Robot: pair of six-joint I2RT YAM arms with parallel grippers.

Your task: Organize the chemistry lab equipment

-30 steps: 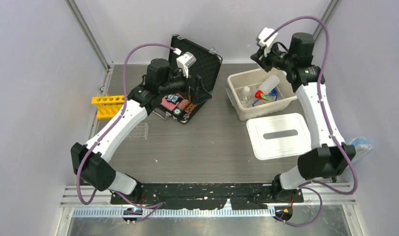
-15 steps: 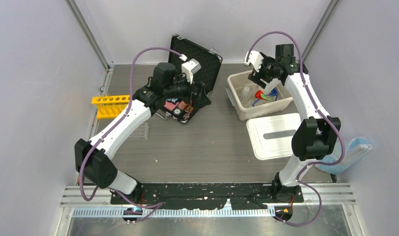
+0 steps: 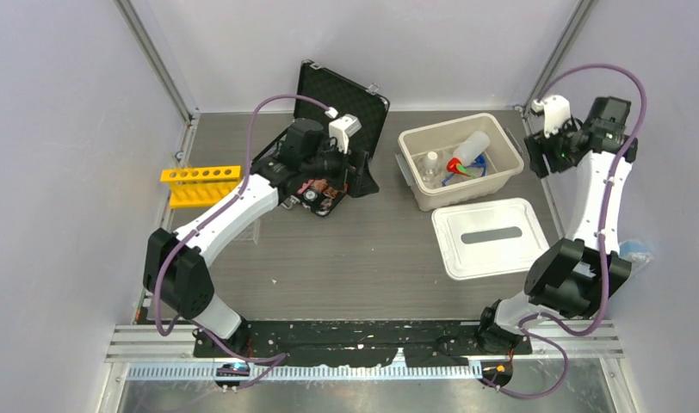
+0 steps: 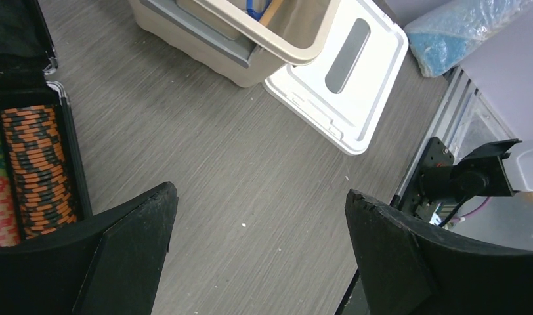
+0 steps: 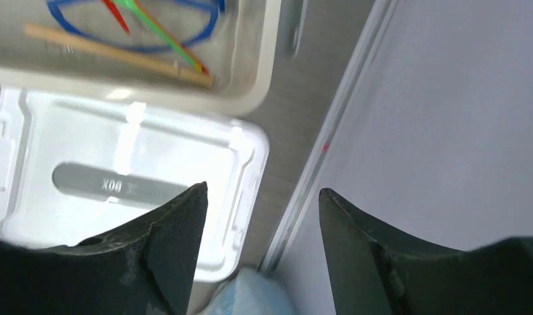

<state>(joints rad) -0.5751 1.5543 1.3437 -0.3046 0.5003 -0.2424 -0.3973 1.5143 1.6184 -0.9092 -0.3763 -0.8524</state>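
Note:
A beige bin (image 3: 499,175) at the back right holds a white squeeze bottle (image 3: 471,146), a small clear bottle (image 3: 430,165), blue goggles (image 5: 132,20), a wooden clamp (image 5: 119,56) and a green spatula (image 5: 160,34). The yellow tube rack (image 3: 200,185) stands at the left. The clear tube rack (image 3: 245,228) lies just in front of it, partly under my left arm. My left gripper (image 3: 360,177) (image 4: 260,197) hangs open and empty beside the black case. My right gripper (image 3: 537,157) (image 5: 262,193) is open and empty, right of the bin by the wall.
The bin's white lid (image 3: 488,237) (image 5: 119,177) lies flat in front of the bin. An open black case (image 3: 342,99) with striped poker chips (image 4: 34,164) sits at the back centre. A blue bag (image 3: 634,254) (image 5: 251,295) lies against the right wall.
My right arm swung from over the bin to the right wall, and its jaws have opened. My left arm moved lower beside the case.

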